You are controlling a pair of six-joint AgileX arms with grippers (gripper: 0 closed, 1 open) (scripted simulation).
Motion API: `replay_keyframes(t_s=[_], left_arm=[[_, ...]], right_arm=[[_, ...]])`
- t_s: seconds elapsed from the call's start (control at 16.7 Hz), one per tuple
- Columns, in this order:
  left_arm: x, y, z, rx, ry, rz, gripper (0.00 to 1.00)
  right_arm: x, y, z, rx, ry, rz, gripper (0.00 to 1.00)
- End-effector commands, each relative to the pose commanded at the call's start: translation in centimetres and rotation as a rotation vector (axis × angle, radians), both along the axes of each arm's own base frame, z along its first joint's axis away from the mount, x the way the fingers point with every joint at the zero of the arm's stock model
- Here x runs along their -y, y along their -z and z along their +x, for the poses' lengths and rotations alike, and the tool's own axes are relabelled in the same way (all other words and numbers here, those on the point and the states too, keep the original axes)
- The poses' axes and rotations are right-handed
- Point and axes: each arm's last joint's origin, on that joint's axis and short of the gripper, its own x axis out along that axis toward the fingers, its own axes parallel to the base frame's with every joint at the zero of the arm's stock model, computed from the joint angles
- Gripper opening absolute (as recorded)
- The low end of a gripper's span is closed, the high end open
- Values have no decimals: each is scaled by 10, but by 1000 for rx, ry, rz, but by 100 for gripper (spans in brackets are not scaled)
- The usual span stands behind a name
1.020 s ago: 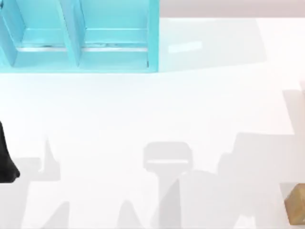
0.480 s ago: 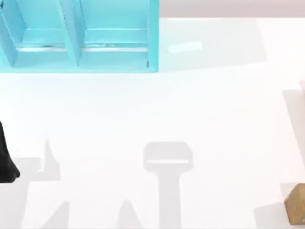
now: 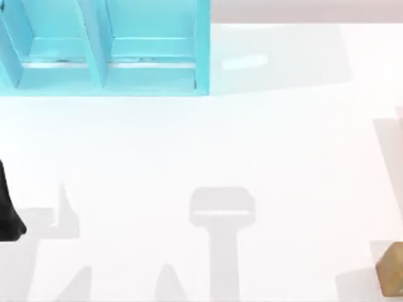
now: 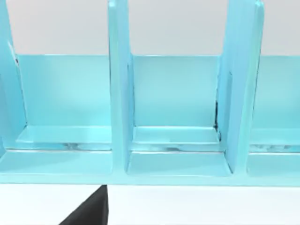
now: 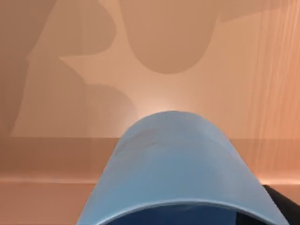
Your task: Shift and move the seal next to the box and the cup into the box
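A white table carries grey shadows near its front edge, well apart from its far left corner.

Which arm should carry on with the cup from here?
Right, probably. The blue cup sits right up against the right wrist camera, above an orange-tan surface. The left arm is at the table's left edge, its camera facing the turquoise divider rack.

Turquoise box, plain blue cup, tan-brown seal, white table

Glossy painted box; smooth matt cup
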Motion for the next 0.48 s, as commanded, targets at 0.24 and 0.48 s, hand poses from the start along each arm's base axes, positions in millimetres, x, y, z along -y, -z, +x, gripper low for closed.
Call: replay_keyframes(t_s=[0.24, 0.48], left_arm=[[0, 0, 0, 0, 0, 0, 100], [0, 0, 0, 0, 0, 0, 100]], right_arm=[[-2, 15, 0, 1, -1, -1, 0], [-5, 29, 0, 6, -2, -5, 0]])
